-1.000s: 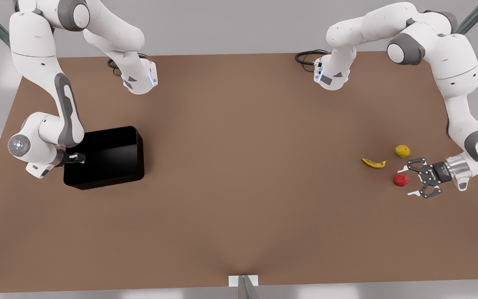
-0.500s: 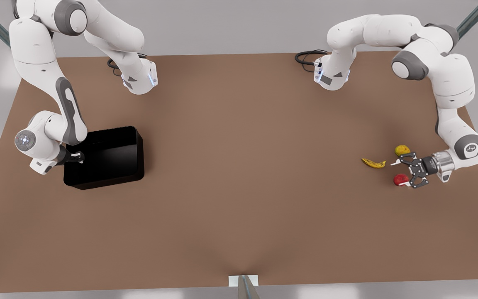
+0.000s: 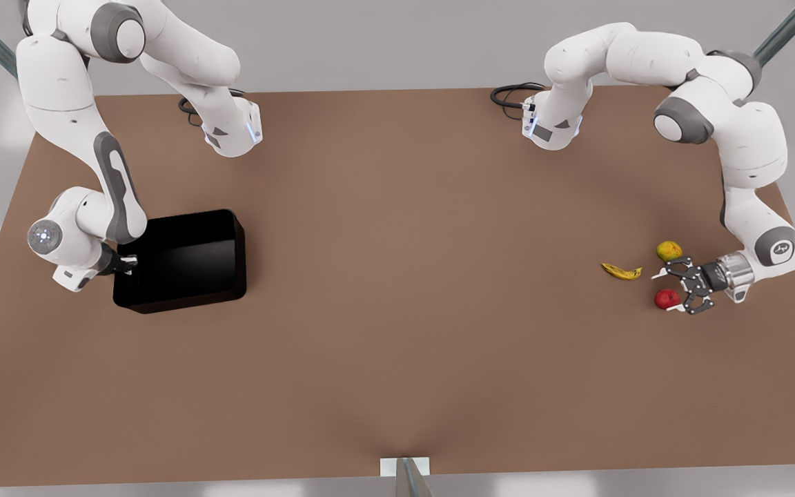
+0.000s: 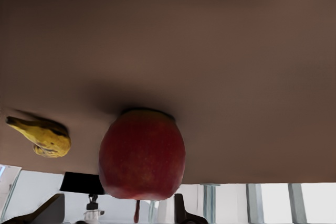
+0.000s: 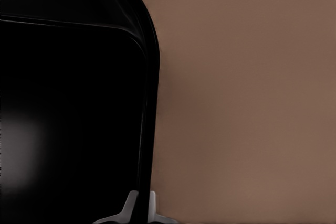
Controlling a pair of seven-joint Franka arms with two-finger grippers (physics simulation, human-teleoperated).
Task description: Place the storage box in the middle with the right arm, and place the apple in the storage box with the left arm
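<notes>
The glossy black storage box [image 3: 183, 259] sits on the brown table at the front view's left. My right gripper [image 3: 127, 263], the small narrow one, is shut on the box's outer short wall. The right wrist view shows its fingertips [image 5: 129, 203] on either side of the box [image 5: 68, 103] rim. The red apple [image 3: 666, 298] lies on the table at the front view's right. My left gripper [image 3: 666, 293], the wide linkage claw, is low at the table and open, with the apple [image 4: 142, 156] close to its white-tipped fingers [image 4: 44, 211].
A yellow banana [image 3: 622, 271] [image 4: 44, 137] and a yellow-green-orange fruit [image 3: 669, 250] lie just beyond the apple, close to the claw. Black cables [image 3: 511, 94] coil at the table's back edge near the arm bases. Bare brown table [image 3: 397, 276] stretches between the box and the fruits.
The right gripper closed on the box wall and the box slid slightly toward the front view's right. The left claw dropped lower, moved close to the apple and stayed open.
</notes>
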